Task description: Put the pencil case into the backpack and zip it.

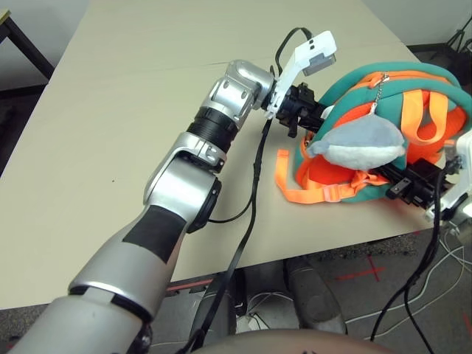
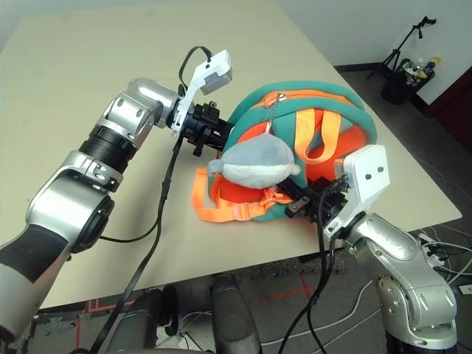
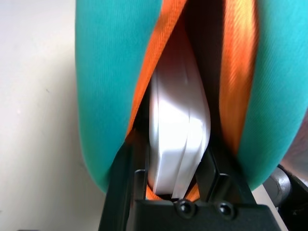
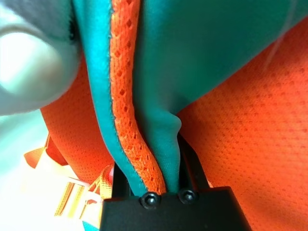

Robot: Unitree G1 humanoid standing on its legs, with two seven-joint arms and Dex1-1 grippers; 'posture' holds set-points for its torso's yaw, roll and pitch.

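Black fingers of L gripper (image 3: 175, 190) straddle white pencil case (image 3: 178, 139), which sits in backpack (image 2: 346, 99) opening betw orange zip trims. R gripper (image 4: 154, 183) pinched on teal/orange backpack edge. Plush shark (image 2: 254, 164) lies over front; loose orange strap (image 2: 221, 214) on table (image 1: 110, 110).

Silver forearms (image 1: 184, 184), black cables, white wrist cameras (image 2: 366, 175), black claws.

Beige table (image 1: 110, 110), grey floor (image 2: 457, 243) with cables (image 2: 442, 254)
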